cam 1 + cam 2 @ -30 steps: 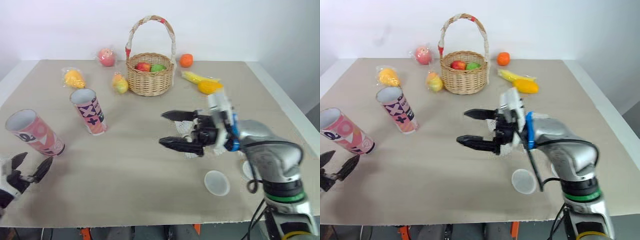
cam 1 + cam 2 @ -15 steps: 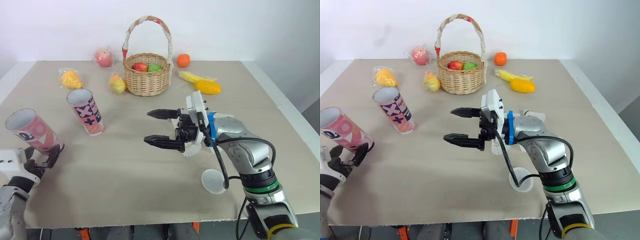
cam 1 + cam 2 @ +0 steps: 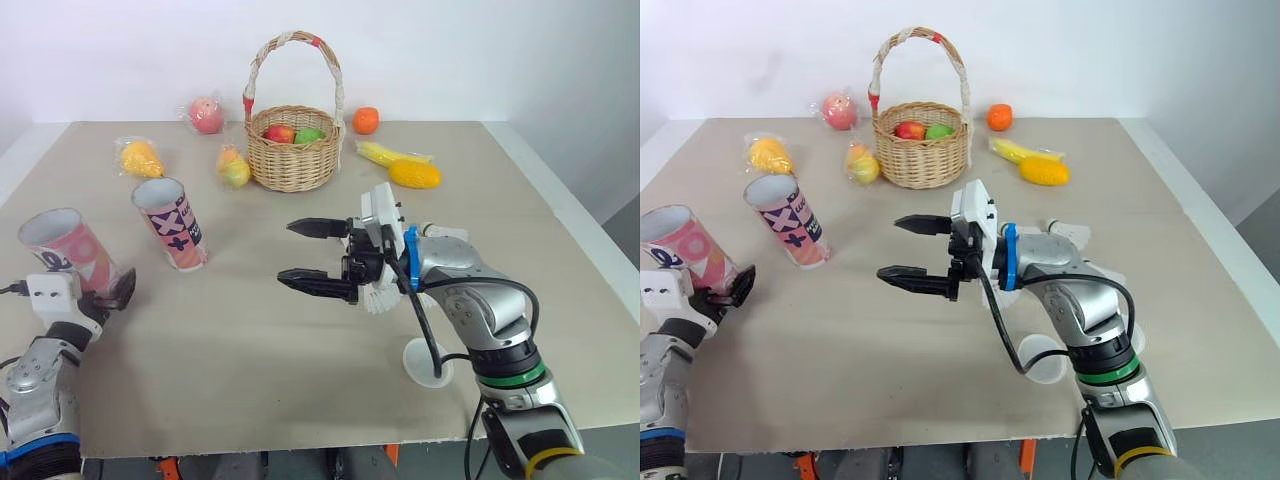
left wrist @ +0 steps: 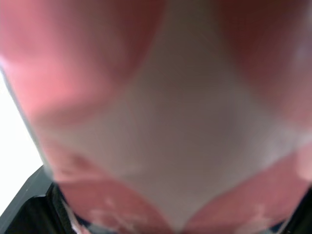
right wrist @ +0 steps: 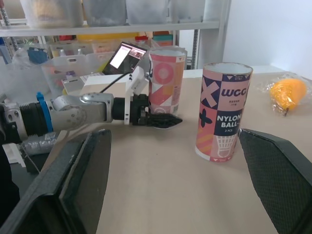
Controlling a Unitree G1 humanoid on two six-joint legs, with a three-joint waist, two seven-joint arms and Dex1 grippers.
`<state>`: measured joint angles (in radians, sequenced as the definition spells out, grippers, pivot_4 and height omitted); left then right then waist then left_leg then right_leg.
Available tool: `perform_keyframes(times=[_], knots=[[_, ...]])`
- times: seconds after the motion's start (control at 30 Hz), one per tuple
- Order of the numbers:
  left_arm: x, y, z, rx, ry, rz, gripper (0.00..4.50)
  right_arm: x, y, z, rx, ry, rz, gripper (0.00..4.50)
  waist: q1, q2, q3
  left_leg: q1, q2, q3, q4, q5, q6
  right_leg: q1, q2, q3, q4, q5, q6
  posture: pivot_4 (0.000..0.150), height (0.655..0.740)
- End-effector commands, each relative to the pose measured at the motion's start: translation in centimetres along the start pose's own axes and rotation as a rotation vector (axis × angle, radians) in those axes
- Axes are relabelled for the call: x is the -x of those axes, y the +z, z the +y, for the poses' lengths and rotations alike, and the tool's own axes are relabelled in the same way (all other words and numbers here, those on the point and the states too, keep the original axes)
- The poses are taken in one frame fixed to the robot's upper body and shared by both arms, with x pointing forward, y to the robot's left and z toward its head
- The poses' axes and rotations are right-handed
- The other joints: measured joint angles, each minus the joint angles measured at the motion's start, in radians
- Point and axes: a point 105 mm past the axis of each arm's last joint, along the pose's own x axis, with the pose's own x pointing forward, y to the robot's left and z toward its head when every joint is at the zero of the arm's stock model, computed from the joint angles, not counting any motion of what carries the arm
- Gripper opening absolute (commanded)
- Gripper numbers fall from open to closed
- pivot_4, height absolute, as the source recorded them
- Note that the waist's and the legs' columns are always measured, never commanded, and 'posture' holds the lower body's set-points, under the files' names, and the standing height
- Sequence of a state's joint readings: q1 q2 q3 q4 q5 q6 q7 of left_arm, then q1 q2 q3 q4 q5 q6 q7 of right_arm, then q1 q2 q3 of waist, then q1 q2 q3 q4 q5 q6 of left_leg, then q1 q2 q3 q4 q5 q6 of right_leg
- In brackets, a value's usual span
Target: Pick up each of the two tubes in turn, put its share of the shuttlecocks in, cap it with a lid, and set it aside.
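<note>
Left gripper [image 3: 108,288] low against base of pink tube [image 3: 62,250], which stands near left edge of table [image 3: 250,350]; whether it grips cannot be told. Right gripper [image 3: 287,252] spread wide, empty, hovering mid-table, shuttlecocks [image 3: 380,297] beneath its wrist. Likely risk: low, off-centre squeeze tips light open tube, toppling it toward table edge or neighbouring patterned tube [image 3: 172,222]
</note>
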<state>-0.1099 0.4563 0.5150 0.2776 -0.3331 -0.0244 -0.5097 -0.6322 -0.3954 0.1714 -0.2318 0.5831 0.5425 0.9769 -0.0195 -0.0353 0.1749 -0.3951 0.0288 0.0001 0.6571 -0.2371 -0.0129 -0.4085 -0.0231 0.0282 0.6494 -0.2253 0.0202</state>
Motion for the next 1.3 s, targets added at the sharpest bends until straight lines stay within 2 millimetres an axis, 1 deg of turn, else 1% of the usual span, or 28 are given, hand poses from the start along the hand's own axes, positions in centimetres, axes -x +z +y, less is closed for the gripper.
perform_keyframes(times=[0.03,0.13,0.23,0.27,0.43,0.5,0.6,0.67,0.7,0.73,0.8,0.87,0.9,0.97,1.0,1.07,1.17,1.2,1.3], knots=[[-0.1,1.1,0.7,-0.033,0.008,-0.043,4.50,-0.1,1.1,0.3,0.039,0.010,-0.024,4.44,0.000,0.000,0.000,0.000,0.000,0.000,0.000,0.000,0.000,0.000,0.000,0.000,0.000,0.000,0.000,0.150,0.7400],[0.1,1.1,0.7,-0.029,0.007,-0.047,4.50,-0.1,1.0,0.4,0.037,0.010,-0.023,4.44,0.000,0.000,0.000,0.000,0.000,0.000,0.000,0.000,0.000,0.000,0.000,0.000,0.000,0.000,0.000,0.150,0.7400],[0.2,0.9,0.7,-0.022,0.004,-0.039,3.62,-0.1,1.0,0.4,0.035,0.010,-0.023,4.50,0.000,0.000,0.000,0.000,0.000,-0.001,0.000,0.000,0.000,0.000,0.000,0.000,0.000,0.000,0.000,0.150,0.7400],[0.2,0.8,0.8,-0.019,0.007,-0.034,3.23,-0.1,1.0,0.4,0.034,0.012,-0.023,4.50,0.000,0.000,0.000,0.000,0.000,0.000,0.000,0.000,0.000,0.000,0.000,0.000,0.000,0.000,0.000,0.150,0.7400],[0.4,1.0,0.9,-0.027,0.008,-0.036,3.23,-0.1,1.0,0.6,0.026,0.012,-0.024,4.50,0.000,0.000,0.000,0.000,0.000,-0.001,0.000,0.000,0.000,0.000,0.000,0.000,0.000,0.000,0.000,0.150,0.7400],[0.7,1.4,0.6,-0.087,-0.033,-0.022,3.23,0.5,1.0,0.6,0.019,-0.008,-0.022,4.50,0.000,0.000,0.000,0.000,0.000,-0.001,0.000,0.000,0.000,0.000,0.000,0.000,0.000,0.000,0.000,0.150,0.7400],[1.6,2.4,-0.9,-0.181,-0.165,0.023,3.23,2.1,1.2,1.1,0.007,-0.058,-0.018,4.50,-0.001,0.000,0.000,-0.001,0.000,-0.001,-0.002,0.000,0.000,-0.001,-0.001,0.000,-0.001,0.000,0.000,0.150,0.7400],[3.1,3.5,-3.1,-0.314,-0.395,0.127,3.23,4.1,0.3,2.6,-0.026,-0.130,0.027,4.50,0.002,-0.001,0.000,-0.003,0.000,-0.002,-0.002,-0.001,-0.001,-0.002,-0.002,-0.001,-0.001,-0.001,0.000,0.150,0.7400],[3.7,3.7,-3.7,-0.351,-0.465,0.166,3.23,4.7,-0.1,3.3,-0.036,-0.150,0.053,4.50,0.004,-0.004,-0.002,-0.004,0.000,-0.003,-0.002,-0.001,-0.002,-0.003,-0.002,-0.002,-0.002,-0.001,0.000,0.150,0.7400],[4.5,4.2,-4.4,-0.384,-0.554,0.218,3.23,5.3,-0.7,4.0,-0.041,-0.176,0.092,4.50,0.005,-0.004,-0.002,-0.006,0.000,-0.004,-0.002,-0.002,-0.004,-0.003,-0.003,-0.003,-0.001,-0.004,0.000,0.150,0.7400],[5.6,4.8,-4.9,-0.425,-0.672,0.298,3.23,6.0,-1.3,4.8,-0.056,-0.221,0.126,4.50,0.002,0.001,0.000,-0.006,0.000,-0.004,-0.003,-0.003,-0.005,-0.004,-0.007,-0.003,-0.001,-0.006,-0.001,0.150,0.7400],[7.2,5.6,-5.6,-0.496,-0.855,0.438,3.23,7.4,-2.1,5.5,-0.084,-0.304,0.156,4.50,0.000,0.001,0.001,-0.006,0.000,-0.003,-0.003,-0.003,-0.005,-0.006,-0.006,-0.003,0.000,-0.007,-0.002,0.150,0.7400],[7.9,5.6,-6.0,-0.551,-0.951,0.522,3.23,8.2,-2.8,5.8,-0.094,-0.354,0.189,4.50,0.000,0.001,0.001,-0.006,0.001,-0.003,-0.003,-0.003,-0.005,-0.006,-0.004,-0.003,0.000,-0.007,-0.002,0.150,0.7400],[8.8,5.2,-6.2,-0.629,-1.073,0.666,3.23,8.8,-4.0,6.5,-0.109,-0.398,0.230,4.50,0.000,0.004,0.001,-0.006,0.001,0.000,-0.003,-0.003,-0.005,-0.006,0.000,-0.003,0.000,-0.011,-0.005,0.150,0.7400],[8.9,5.1,-6.3,-0.650,-1.105,0.700,3.23,8.9,-4.2,6.7,-0.119,-0.423,0.225,4.50,0.000,0.005,0.001,-0.005,0.001,0.001,-0.003,-0.003,-0.005,-0.007,0.000,-0.003,0.002,-0.015,0.000,0.150,0.7400],[8.5,5.1,-6.8,-0.703,-1.151,0.722,3.23,9.2,-4.6,6.6,-0.147,-0.493,0.193,4.50,-0.002,0.007,0.001,-0.004,0.002,0.002,-0.004,-0.003,-0.005,-0.007,0.001,-0.001,0.003,-0.015,-0.001,0.150,0.7400],[7.5,4.5,-7.3,-0.790,-1.201,0.738,3.23,9.9,-6.2,6.4,-0.176,-0.595,0.205,4.50,-0.001,0.007,0.001,-0.004,0.002,0.002,-0.003,-0.003,-0.005,-0.008,0.005,0.000,0.003,-0.014,0.000,0.150,0.7400],[7.0,4.3,-7.8,-0.810,-1.218,0.724,3.23,10.1,-6.9,6.1,-0.185,-0.641,0.212,4.50,-0.001,0.007,0.001,-0.004,0.002,0.002,-0.003,-0.003,-0.005,-0.008,0.005,0.001,0.004,-0.014,0.000,0.150,0.7400],[6.3,3.9,-8.7,-0.838,-1.263,0.738,3.23,10.2,-8.4,5.5,-0.171,-0.725,0.232,4.50,-0.002,0.005,0.000,-0.006,0.001,0.003,-0.003,-0.003,-0.005,-0.009,0.007,0.003,0.003,-0.013,0.003,0.150,0.7400]])
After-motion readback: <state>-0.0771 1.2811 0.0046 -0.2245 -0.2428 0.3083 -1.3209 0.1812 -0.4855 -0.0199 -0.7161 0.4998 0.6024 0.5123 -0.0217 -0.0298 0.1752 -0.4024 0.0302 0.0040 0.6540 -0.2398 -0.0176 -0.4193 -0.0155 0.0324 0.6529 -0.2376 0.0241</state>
